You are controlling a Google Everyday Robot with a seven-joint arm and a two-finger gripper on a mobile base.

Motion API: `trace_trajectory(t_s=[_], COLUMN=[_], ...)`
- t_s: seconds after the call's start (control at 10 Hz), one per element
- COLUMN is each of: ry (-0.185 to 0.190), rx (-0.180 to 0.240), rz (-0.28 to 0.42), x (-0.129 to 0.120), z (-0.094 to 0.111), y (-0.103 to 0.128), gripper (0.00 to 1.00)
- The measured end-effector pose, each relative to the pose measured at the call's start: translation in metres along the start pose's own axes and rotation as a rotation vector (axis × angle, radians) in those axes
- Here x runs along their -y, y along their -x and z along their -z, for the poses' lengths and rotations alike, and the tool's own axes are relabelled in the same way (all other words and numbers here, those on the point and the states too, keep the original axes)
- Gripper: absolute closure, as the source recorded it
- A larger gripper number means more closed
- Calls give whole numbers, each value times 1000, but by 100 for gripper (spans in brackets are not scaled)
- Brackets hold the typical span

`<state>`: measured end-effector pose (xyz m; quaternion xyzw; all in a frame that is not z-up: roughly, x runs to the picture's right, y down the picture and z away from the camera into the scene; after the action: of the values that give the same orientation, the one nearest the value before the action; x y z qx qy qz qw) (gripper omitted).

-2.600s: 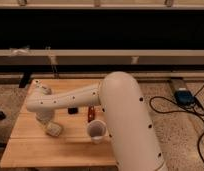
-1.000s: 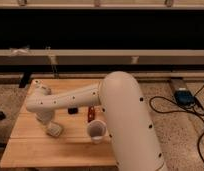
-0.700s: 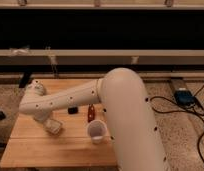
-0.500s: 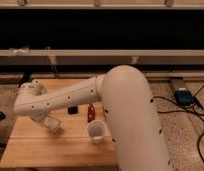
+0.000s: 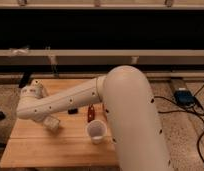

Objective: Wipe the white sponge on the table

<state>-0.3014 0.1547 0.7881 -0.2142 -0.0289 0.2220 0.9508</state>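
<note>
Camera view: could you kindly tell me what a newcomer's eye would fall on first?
The bulky white arm fills the middle, reaching from lower right toward the picture's left. Its end effector sits low over the left part of the table, shut on the white sponge. A white cup stands to its right, near a small red object.

The robot's single white arm (image 5: 70, 102) fills the middle of the view. Its thick upper section (image 5: 135, 125) rises from the bottom right edge and bends over at a rounded joint. From there a slimmer forearm, dotted with small dark spots, reaches left and slightly down to a rounded wrist (image 5: 32, 104). The gripper (image 5: 51, 122) hangs just under and right of that wrist, pointing down over the left part of the table (image 5: 25, 150). Its fingers are closed on the white sponge (image 5: 53, 124).
</note>
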Motion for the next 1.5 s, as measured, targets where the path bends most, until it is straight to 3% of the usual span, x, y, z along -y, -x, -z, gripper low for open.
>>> trace_trajectory(t_s=[0.4,0.9,1.5], ry=[-6,-4,24], rx=[22,43,65], rz=[7,68,180], x=[11,6,-19], z=[-21,-41,-50], y=[4,25,55], gripper=[100,100,100])
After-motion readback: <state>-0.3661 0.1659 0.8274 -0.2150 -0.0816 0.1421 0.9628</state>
